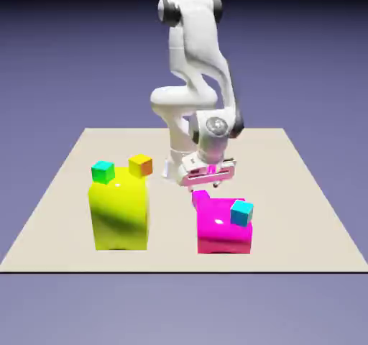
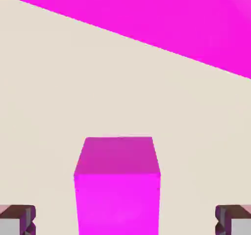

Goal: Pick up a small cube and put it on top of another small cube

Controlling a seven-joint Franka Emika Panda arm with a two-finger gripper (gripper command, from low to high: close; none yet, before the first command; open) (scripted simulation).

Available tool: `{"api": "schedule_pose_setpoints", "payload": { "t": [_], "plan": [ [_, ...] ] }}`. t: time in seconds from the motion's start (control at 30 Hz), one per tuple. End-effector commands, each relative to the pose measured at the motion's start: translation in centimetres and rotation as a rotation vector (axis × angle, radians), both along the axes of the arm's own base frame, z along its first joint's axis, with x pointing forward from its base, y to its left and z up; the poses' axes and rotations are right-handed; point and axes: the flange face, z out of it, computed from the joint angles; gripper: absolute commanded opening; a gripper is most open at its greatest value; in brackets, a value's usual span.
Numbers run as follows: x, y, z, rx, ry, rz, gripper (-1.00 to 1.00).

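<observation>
A tiny magenta-pink small cube (image 1: 201,198) rests on the beige table just behind the big magenta block (image 1: 224,234). My gripper (image 1: 207,185) hangs right above it, pointing down, and is open. In the hand view the small cube (image 2: 117,180) shows large between the two grey fingertips (image 2: 17,220), which stand far apart at the bottom corners, and neither one touches it. The gripper (image 2: 125,222) holds nothing. The big magenta block (image 2: 171,13) fills the top of the hand view.
A small cyan cube (image 1: 241,212) sits on the big magenta block. At the exterior view's left a tall yellow block (image 1: 120,215) carries a cyan cube (image 1: 103,171) and an orange cube (image 1: 141,165). The table (image 1: 302,214) is beige.
</observation>
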Motion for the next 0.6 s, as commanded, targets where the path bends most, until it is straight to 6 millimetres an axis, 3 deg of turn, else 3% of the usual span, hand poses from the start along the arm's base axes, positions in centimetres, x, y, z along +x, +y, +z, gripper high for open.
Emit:
{"api": "schedule_pose_setpoints", "payload": {
  "t": [0.0,0.2,0.23,0.27,0.53,0.57],
  "plan": [
    [-0.1,-0.1,-0.9,-0.001,0.0,0.0,0.0],
    [-1.7,-0.5,-5.8,0.001,0.001,0.0,0.0],
    [-1.7,-0.5,-5.8,0.001,0.001,0.0,-1.0],
    [-1.7,-0.5,-5.8,0.001,0.001,0.0,-1.0],
    [0.1,0.1,0.9,0.001,0.001,0.0,-1.0],
    [0.1,0.1,0.9,0.001,0.001,0.0,-1.0]
  ]
}}
